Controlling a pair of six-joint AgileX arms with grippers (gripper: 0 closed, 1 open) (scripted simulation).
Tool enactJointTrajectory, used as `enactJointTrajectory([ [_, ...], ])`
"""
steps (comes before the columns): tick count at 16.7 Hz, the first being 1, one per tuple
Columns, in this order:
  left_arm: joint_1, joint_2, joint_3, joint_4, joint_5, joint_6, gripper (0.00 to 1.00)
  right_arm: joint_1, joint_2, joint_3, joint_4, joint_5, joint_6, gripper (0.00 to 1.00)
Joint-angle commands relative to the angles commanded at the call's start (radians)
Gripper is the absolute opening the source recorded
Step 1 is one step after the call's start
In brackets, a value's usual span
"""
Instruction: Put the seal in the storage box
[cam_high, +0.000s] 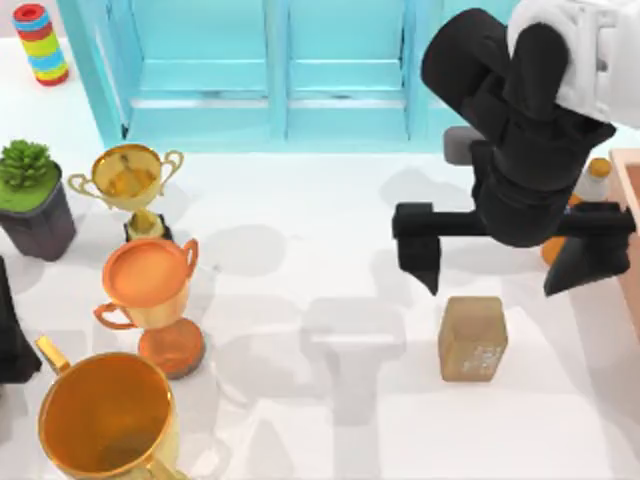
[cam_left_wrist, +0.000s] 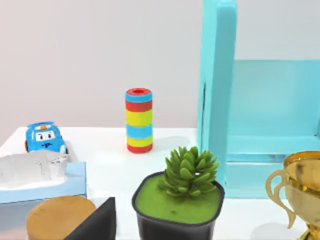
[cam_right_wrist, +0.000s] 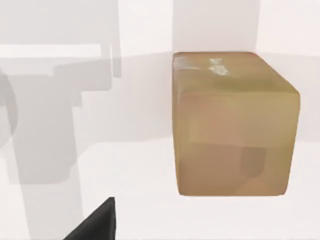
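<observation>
Progress is at the very start: the seal (cam_high: 472, 338) is standing untouched on the white counter (cam_high: 300, 260). The right gripper (cam_high: 508, 262) is hovering above it, fingers spread wide. Grasping, and carrying to the storage box (cam_high: 630, 215) at the right edge, are remaining.

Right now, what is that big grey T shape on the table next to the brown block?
In the top view it is a shadow: the right gripper hangs open above the white table, and its shape falls beside the seal. In the right wrist view the same grey shadow lies next to the seal, soft-edged and flat on the table.
</observation>
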Motion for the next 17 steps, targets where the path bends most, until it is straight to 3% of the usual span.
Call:
enactJointTrajectory([
  [5, 0.0, 0.0, 0.0, 0.0, 0.0, 0.0, 1.0, -0.002, 0.011, -0.035, 0.041, 0.0, -0.002, 1.0],
  [12, 0.0, 0.0, 0.0, 0.0, 0.0, 0.0, 1.0, 0.004, 0.096, -0.245, 0.347, 0.0, 0.005, 1.0],
  [17, 0.0, 0.0, 0.0, 0.0, 0.0, 0.0, 1.0, 0.004, 0.106, -0.271, 0.376, 0.001, 0.006, 1.0],
])
